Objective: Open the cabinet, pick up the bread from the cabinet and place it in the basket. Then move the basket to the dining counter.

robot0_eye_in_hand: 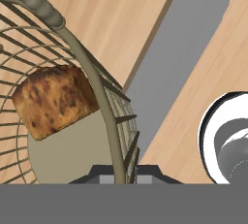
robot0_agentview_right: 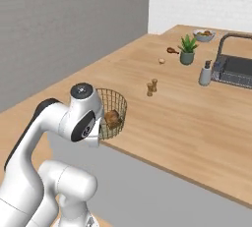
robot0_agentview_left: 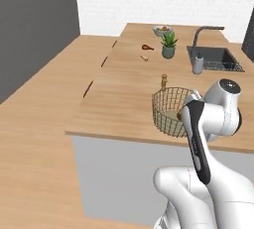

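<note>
Left base view: the wire basket [robot0_agentview_left: 171,110] sits near the front edge of the wooden desk [robot0_agentview_left: 124,84], the arm's wrist just right of its rim; a potted plant [robot0_agentview_left: 169,44], a bowl [robot0_agentview_left: 162,30] and a sink [robot0_agentview_left: 214,58] lie farther back. Right base view: the basket [robot0_agentview_right: 112,113] stands at the desk's near edge beside the arm's wrist, with the bread [robot0_agentview_right: 112,119] inside it; two small shakers [robot0_agentview_right: 152,87] stand well apart from it. Hand view: the pincer [robot0_eye_in_hand: 125,175] is clamped narrow on the basket's rim wire, and the brown bread [robot0_eye_in_hand: 54,99] rests on the basket's floor.
</note>
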You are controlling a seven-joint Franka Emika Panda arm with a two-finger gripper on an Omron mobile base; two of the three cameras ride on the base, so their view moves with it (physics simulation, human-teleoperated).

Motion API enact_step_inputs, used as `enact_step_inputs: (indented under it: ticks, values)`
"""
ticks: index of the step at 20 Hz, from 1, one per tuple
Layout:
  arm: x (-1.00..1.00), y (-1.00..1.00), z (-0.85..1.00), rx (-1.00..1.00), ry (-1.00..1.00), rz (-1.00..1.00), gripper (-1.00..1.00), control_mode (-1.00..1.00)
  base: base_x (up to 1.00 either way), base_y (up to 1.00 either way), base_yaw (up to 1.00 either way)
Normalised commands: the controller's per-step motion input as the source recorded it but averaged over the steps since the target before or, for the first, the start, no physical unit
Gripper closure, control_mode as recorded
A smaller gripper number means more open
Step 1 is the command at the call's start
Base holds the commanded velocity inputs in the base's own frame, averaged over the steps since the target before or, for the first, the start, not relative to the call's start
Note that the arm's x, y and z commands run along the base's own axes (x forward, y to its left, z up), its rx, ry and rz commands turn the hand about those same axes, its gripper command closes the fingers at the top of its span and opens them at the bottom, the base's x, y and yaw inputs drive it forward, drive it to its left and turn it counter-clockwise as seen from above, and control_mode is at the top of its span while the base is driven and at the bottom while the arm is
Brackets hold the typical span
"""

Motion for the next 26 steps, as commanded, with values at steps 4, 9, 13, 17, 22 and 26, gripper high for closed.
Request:
enact_step_inputs:
  ticks: [4,9,13,17,22,26]
  values:
    - [0.00,0.00,0.00,0.00,0.00,0.00,1.00,1.00,0.58,0.89,0.00]
    - [0.00,0.00,0.00,0.00,0.00,0.00,1.00,1.00,0.60,0.81,-0.03]
    - [0.00,0.00,0.00,0.00,0.00,0.00,1.00,1.00,0.59,0.58,-0.04]
    - [0.00,0.00,0.00,0.00,0.00,0.00,1.00,1.00,0.82,0.20,-0.05]
    - [0.00,0.00,0.00,0.00,0.00,0.00,1.00,1.00,0.75,0.09,-0.10]
    - [0.00,0.00,0.00,0.00,0.00,0.00,1.00,1.00,0.08,0.00,-0.07]
